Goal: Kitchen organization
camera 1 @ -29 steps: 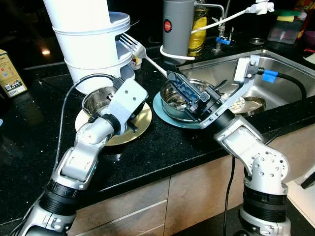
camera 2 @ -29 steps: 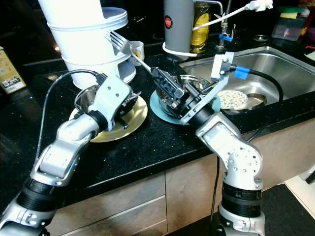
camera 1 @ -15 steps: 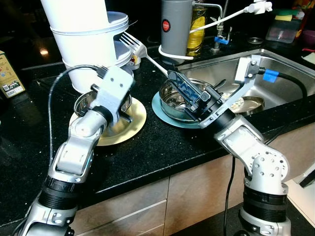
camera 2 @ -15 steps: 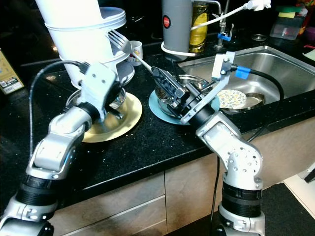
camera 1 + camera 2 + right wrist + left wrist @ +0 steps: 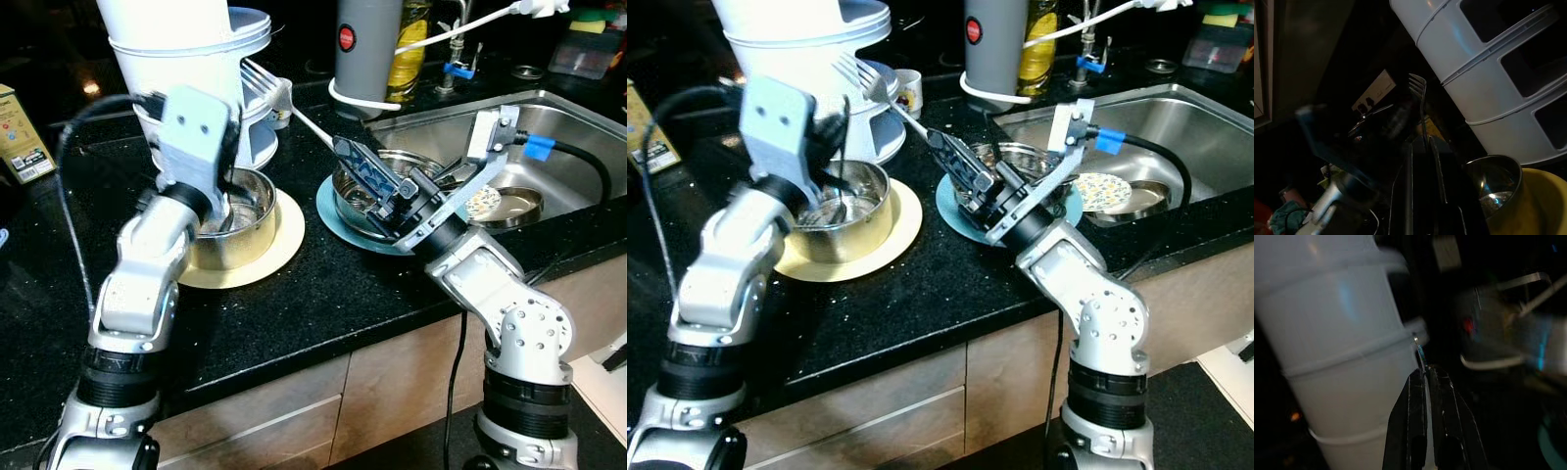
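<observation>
Above the counter [image 5: 323, 294], fork [image 5: 279, 98] in right gripper [image 5: 364, 176].

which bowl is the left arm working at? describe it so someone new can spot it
Start at the tall white stacked containers on the black counter. Right in front of them lies a pale yellow plate, and the steel bowl stands on it, with the left gripper raised above it. The other steel bowl sits on a teal plate nearer the sink.

Yellow oil bottle [image 5: 409, 39], perhaps, behind grey canister [image 5: 367, 44].
</observation>
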Available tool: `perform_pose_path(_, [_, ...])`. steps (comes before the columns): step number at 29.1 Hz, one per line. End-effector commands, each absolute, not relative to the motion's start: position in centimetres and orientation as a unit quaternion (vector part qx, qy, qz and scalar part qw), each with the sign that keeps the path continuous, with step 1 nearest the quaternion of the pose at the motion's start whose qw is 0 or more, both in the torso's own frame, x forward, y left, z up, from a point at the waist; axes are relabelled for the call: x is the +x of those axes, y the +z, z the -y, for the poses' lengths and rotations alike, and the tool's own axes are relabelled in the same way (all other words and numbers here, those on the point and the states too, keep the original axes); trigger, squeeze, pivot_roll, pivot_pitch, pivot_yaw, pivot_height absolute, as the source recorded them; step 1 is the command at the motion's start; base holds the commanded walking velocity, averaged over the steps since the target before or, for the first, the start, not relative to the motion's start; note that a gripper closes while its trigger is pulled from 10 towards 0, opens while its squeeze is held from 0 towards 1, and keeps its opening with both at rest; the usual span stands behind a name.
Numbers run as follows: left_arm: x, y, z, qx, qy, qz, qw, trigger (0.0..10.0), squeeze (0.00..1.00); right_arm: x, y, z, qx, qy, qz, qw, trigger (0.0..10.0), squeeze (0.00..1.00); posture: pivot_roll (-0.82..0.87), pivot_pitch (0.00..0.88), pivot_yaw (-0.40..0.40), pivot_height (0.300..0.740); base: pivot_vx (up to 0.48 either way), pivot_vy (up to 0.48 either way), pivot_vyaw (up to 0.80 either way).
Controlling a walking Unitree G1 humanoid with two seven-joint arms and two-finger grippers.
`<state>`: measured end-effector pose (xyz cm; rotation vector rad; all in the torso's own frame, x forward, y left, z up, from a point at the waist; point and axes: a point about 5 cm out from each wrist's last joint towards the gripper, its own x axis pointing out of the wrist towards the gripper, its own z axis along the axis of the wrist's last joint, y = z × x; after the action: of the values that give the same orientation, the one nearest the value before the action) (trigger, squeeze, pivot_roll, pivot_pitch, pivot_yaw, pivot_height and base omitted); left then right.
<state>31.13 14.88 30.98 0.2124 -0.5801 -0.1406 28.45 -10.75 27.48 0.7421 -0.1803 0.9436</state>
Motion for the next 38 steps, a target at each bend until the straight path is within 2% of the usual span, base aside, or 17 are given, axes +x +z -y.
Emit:
perform_pose_path(1, [30.6, 32.4, -15.4, 0.107, -0.056, 0.318, 0.94, 0.0, 0.0, 28.5, 27.3, 10.5, 0.353, 0.441, 0.083, 0.821, 10.0, 0.0, 0.0, 0.0, 0.013, 0.74, 0.0, 0.0, 0.0])
perform_pose_path(8, [29.6, 34.5, -16.0, 0.049, -0.065, 0.362, 0.929, 0.0, 0.0, 29.3, 27.3, 11.1, 0.369, 0.41, 0.09, 0.829, 10.0, 0.0, 0.0, 0.0, 0.015, 0.74, 0.0, 0.0, 0.0])
perform_pose_path(11, [29.6, 34.2, -16.6, 0.066, -0.049, 0.354, 0.932, 0.0, 0.0, 29.7, 27.3, 11.5, 0.381, 0.394, 0.094, 0.831, 10.0, 0.0, 0.01, 0.0, 0.015, 0.74, 0.0, 0.0, 0.0])
perform_pose_path(12, [29.7, 33.7, -17.6, 0.093, -0.013, 0.341, 0.935, 0.8, 0.0, 30.0, 27.3, 11.6, 0.383, 0.386, 0.095, 0.834, 10.0, 0.0, 0.01, 0.0, 0.014, 0.74, 0.0, 0.0, 0.0])
perform_pose_path(14, [29.8, 33.6, -17.9, 0.1, -0.001, 0.338, 0.936, 0.8, 0.0, 30.1, 27.3, 11.6, 0.382, 0.385, 0.095, 0.835, 10.0, 0.0, 0.01, 0.0, 0.014, 0.74, 0.0, 0.0, 0.0])
perform_pose_path(15, [29.8, 33.5, -18.5, 0.105, 0.02, 0.334, 0.937, 10.0, 0.0, 30.1, 27.3, 11.6, 0.382, 0.385, 0.096, 0.835, 10.0, 0.0, 0.01, 0.0, 0.013, 0.74, 0.0, 0.0, 0.0])
perform_pose_path(17, [29.8, 33.5, -18.5, 0.105, 0.02, 0.334, 0.937, 10.0, 0.0, 30.1, 27.3, 11.6, 0.382, 0.385, 0.096, 0.835, 10.0, 0.0, 0.01, 0.0, 0.013, 0.74, 0.0, 0.0, 0.0])
perform_pose_path(20, [29.3, 33.6, -20.4, 0.138, 0.083, 0.33, 0.93, 10.0, 0.0, 30.4, 27.5, 11.5, 0.383, 0.389, 0.099, 0.832, 10.0, 0.0, 0.02, 0.0, 0.011, 0.74, 0.0, 0.0, 0.0])
perform_pose_path(23, [29.2, 33.7, -21.0, 0.159, 0.106, 0.328, 0.925, 10.0, 0.0, 30.6, 27.7, 11.3, 0.385, 0.392, 0.102, 0.83, 10.0, 0.0, 0.02, 0.0, 0.011, 0.74, 0.0, 0.0, 0.0])
perform_pose_path(38, [29.6, 33.0, -20.4, 0.214, 0.115, 0.308, 0.92, 10.0, 0.0, 30.7, 28.2, 10.1, 0.38, 0.418, 0.114, 0.817, 10.0, 0.0, 0.02, 0.0, 0.012, 0.74, 0.0, 0.0, 0.0])
